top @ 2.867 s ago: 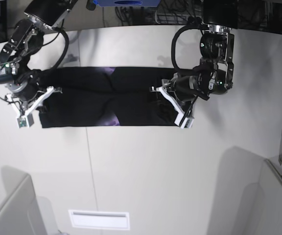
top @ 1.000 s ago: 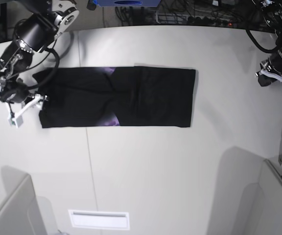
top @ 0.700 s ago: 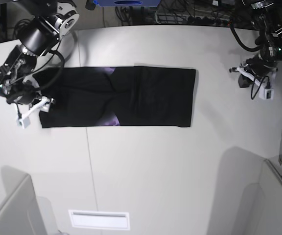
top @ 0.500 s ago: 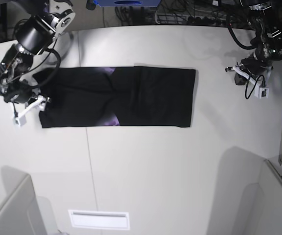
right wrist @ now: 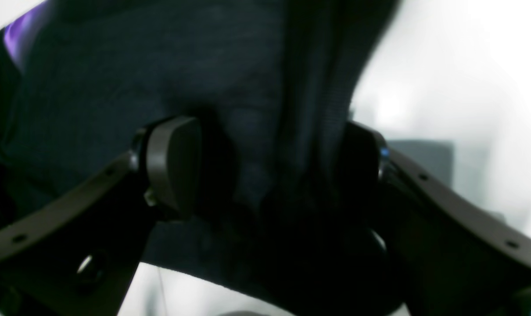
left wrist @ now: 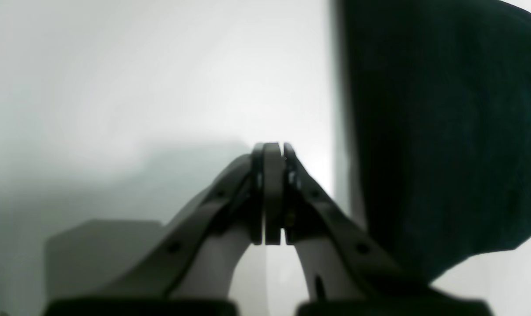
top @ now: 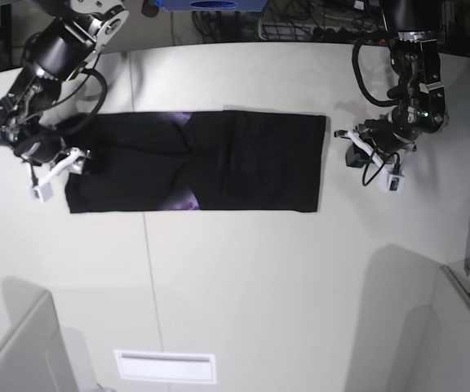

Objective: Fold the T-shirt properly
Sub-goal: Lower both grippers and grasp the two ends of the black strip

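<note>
The T-shirt (top: 219, 163) lies flat as a long black band across the table, with a little purple print showing at its folds. My right gripper (top: 55, 174) is at the band's left end. In the right wrist view it (right wrist: 265, 162) is open, its pads (right wrist: 173, 166) wide apart on either side of a raised fold of the black cloth (right wrist: 256, 87). My left gripper (top: 357, 155) hovers just off the band's right end. The left wrist view shows it (left wrist: 272, 193) shut with nothing in it, and the T-shirt's edge (left wrist: 445, 131) to its right.
Grey bin walls rise at the lower left (top: 23, 343) and lower right (top: 455, 327) corners. A white label (top: 166, 366) is stuck to the table (top: 243, 278) near its front edge. Cables (top: 300, 24) run behind its far edge.
The left arm has swung in from the far right to just beside the T-shirt's right end, still shut. The right gripper has shifted slightly at the left end. The T-shirt has not moved.
</note>
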Available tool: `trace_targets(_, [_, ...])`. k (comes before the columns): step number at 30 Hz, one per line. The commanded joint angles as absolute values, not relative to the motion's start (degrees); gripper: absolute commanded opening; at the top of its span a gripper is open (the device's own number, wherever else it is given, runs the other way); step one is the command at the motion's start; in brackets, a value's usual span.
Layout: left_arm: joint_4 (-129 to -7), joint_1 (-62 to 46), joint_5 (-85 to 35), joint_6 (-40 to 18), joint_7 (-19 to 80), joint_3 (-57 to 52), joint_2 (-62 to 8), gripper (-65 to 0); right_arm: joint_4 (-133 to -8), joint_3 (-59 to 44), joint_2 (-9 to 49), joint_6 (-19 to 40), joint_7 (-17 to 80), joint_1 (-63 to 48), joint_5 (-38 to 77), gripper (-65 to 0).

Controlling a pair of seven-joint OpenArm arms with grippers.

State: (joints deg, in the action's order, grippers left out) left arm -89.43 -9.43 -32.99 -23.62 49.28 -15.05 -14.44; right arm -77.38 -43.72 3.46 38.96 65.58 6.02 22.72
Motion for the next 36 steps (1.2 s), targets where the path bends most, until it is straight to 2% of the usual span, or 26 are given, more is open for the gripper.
trace_targets(1, [-90.24, -8.75, -33.63, -23.69, 48.40, -14.81, -14.99, -65.0, -77.14, -43.56, 3.30, 39.69, 70.11, 5.85, 20.79, -21.3])
trace_targets(3, [-89.80, -8.57, -33.63, -23.69, 48.40, -14.64, -14.29, -65.0, -77.14, -43.56, 3.30, 40.00, 70.90, 5.85, 20.79, -22.8])
trace_targets(8, [-85.85, -7.43, -33.63, -23.69, 48.31, -14.46, -13.85, -65.0, -76.79, -43.56, 3.38, 40.00, 70.90, 5.93, 20.79, -34.1])
trace_targets(14, [-84.44, -6.99, -33.63, -23.69, 48.31, -14.46, -13.76, -65.0, -71.25, -43.56, 3.65, 40.00, 69.49, 6.99, 20.79, -36.9])
trace_targets(16, [-84.35, -6.99, -33.63, -23.69, 48.31, -14.37, -13.76, -65.0, -70.81, -43.56, 3.65, 40.00, 69.14, 6.99, 20.79, -45.8])
trace_targets(18, [-84.18, -6.99, -33.63, -23.69, 48.31, -12.26, -13.93, -65.0, -71.08, -43.56, 3.47, 40.00, 69.49, 6.90, 20.79, -60.8])
trace_targets(19, [-84.18, -6.99, -33.63, -23.69, 48.31, -11.21, -13.93, -65.0, -71.08, -43.56, 3.47, 40.00, 69.58, 6.99, 20.79, -65.0])
trace_targets(25, [-84.18, -7.43, -33.63, -23.69, 48.31, -5.14, -13.93, -65.0, -73.10, -43.47, 3.74, 40.00, 69.41, 7.16, 20.79, -65.0])
trace_targets(30, [-84.35, -6.99, -33.63, -23.69, 48.22, -2.15, -12.88, -65.0, -85.49, -37.85, 3.21, 40.00, 72.57, 5.41, 20.79, -65.0])
trace_targets(36, [-84.18, -5.49, -33.63, -23.69, 48.31, 0.22, -10.07, -65.0, -102.02, -30.20, -1.36, 40.00, 76.00, 2.77, 20.79, -65.0])
